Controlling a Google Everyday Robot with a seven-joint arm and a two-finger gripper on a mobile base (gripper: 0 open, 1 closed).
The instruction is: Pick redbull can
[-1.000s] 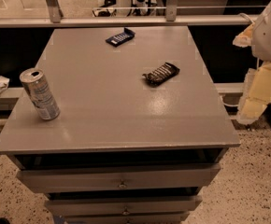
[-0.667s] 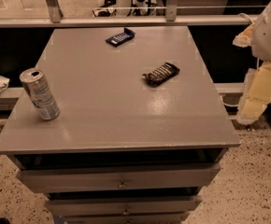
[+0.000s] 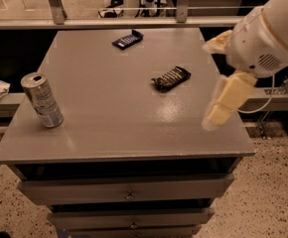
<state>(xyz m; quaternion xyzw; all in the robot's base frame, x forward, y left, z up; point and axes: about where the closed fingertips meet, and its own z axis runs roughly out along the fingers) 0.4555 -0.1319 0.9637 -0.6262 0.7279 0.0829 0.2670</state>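
The redbull can (image 3: pixel 42 100) stands upright near the front left corner of the counter (image 3: pixel 114 128). The hand (image 3: pixel 209 86) hangs over the counter's right edge, spread wide and empty, so the can lies across the whole counter from it.

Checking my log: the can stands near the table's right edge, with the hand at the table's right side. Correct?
No. The camera view shows the can standing near the table's left edge, not the right. The hand is at the table's right side, as stated.

One camera looks down from the front onto the cabinet top (image 3: pixel 124 113), end effector (image 3: pixel 211 83) at right
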